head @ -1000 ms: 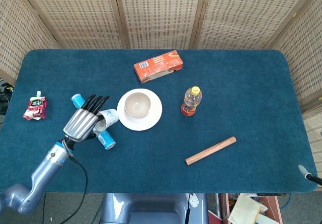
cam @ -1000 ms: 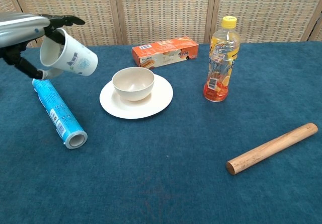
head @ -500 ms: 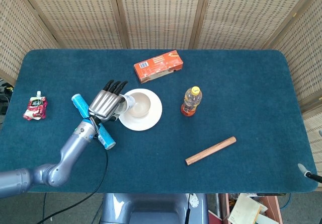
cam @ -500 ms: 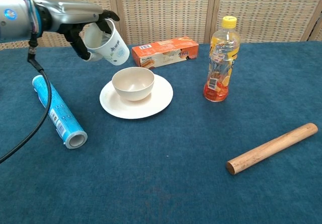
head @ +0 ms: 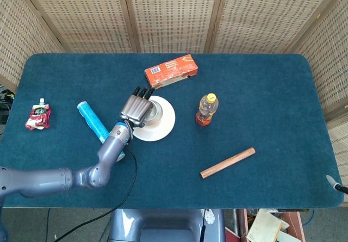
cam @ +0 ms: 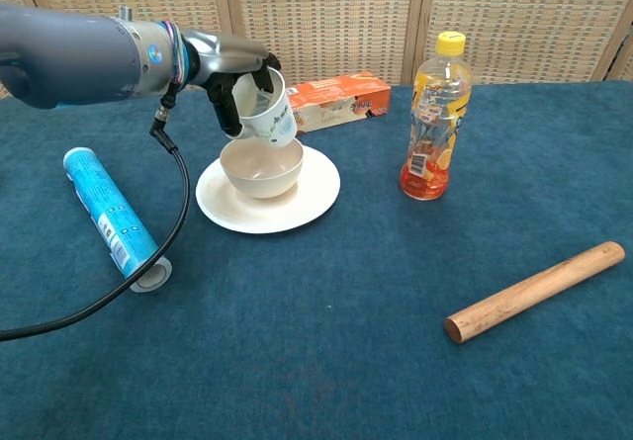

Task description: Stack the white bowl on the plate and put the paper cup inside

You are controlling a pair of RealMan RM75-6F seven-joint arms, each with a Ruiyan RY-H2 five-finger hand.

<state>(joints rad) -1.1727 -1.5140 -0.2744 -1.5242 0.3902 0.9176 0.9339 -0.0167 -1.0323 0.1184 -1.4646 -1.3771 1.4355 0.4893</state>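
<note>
Left hand (cam: pixel 229 76) is gripping the cup (cam: pixel 269 117), fingers wrapped around its upper part. The cup is tilting, mouth toward the hand, base pointing down-right. It is hanging just above the bowl (cam: pixel 261 166); cannot tell whether the base is touching the bowl's rim. In the head view the left hand (head: pixel 138 108) is covering most of the cup and part of the bowl (head: pixel 157 113).

The bowl is sitting upright on the plate (cam: pixel 312 196), near the middle of the desk (cam: pixel 326 361), slightly toward the left. Plate (head: pixel 167 123) is lying flat on the blue cloth.

Right hand is partly showing at the right edge of the head view.

Other things on the desk:
- orange box (cam: pixel 336 99) lying behind the plate, toward the far edge
- juice bottle (cam: pixel 433 117) standing upright, right of the plate, apart from it
- wooden rod (cam: pixel 535 291) lying nearer the front right
- blue tube (cam: pixel 111 216) lying left of the plate
- red pouch (head: pixel 37 117) near the left edge, head view only

A black cable (cam: pixel 138 282) is hanging from the left arm and running down over the desk.
</note>
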